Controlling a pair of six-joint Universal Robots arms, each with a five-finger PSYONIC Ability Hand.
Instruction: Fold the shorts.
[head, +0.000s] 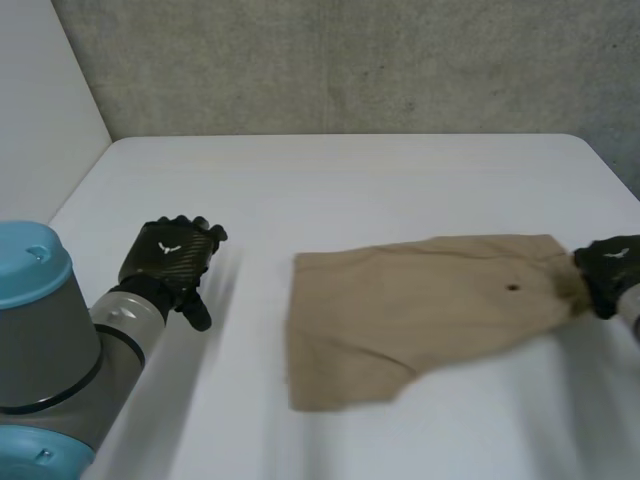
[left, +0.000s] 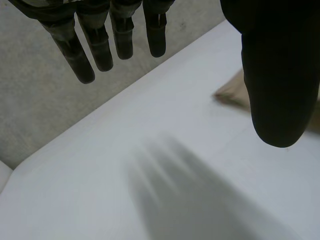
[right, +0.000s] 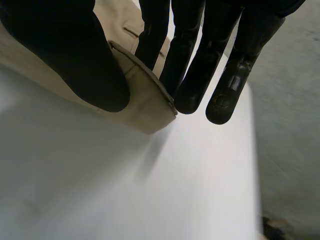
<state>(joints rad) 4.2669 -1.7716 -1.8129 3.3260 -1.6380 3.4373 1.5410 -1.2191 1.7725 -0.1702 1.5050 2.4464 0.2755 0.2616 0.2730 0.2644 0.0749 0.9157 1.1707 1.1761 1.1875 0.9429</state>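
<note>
White table (head: 350, 190), grey concrete wall (head: 350, 60) behind it, white panel (head: 40, 120) beside

We read no words, numbers or labels. We see small white emblem, no letters, on back of left hand (head: 166, 250) and right hand (head: 614, 256).
</note>
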